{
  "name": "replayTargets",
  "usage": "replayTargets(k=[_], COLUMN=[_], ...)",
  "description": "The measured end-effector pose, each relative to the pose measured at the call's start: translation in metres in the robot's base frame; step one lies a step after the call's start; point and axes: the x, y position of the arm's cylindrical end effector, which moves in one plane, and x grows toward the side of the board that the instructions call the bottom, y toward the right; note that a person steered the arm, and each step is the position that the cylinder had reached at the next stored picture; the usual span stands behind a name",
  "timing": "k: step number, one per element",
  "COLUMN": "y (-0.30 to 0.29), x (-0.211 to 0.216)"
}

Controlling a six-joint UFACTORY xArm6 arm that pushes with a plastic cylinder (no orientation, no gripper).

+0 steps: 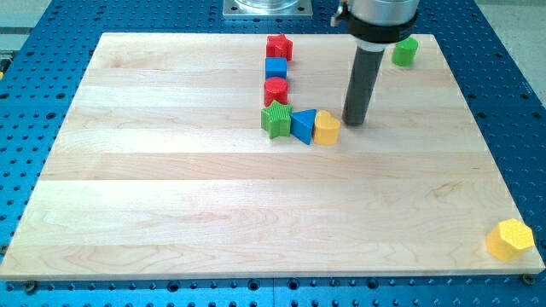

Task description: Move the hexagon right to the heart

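Yellow hexagon (pixel 510 239) sits at the surface (pixel 213 213) bottom-right corner, well apart from the yellow heart (pixel 326 127). My tip (pixel 354 122) stands just right of that heart; no pincer exists.

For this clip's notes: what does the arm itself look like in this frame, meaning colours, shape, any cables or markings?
Only the arm's end shows. A wide, glossy black round collar with a lighter grey part above it at the view's top carries a straight, dark grey, smooth cylindrical rod, ending in my tip. No cables or markings are visible.
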Motion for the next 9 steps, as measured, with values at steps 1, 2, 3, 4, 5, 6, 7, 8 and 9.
replayTargets(k=[1,2,3,4,5,6,7,8,9], y=[0.036,0.086,0.142,0.191,0.213,0.214,0.214,0.208,0.201], x=[0.0,0.009,0.035,0.073,0.095,0.097,0.134,0.199,0.221])
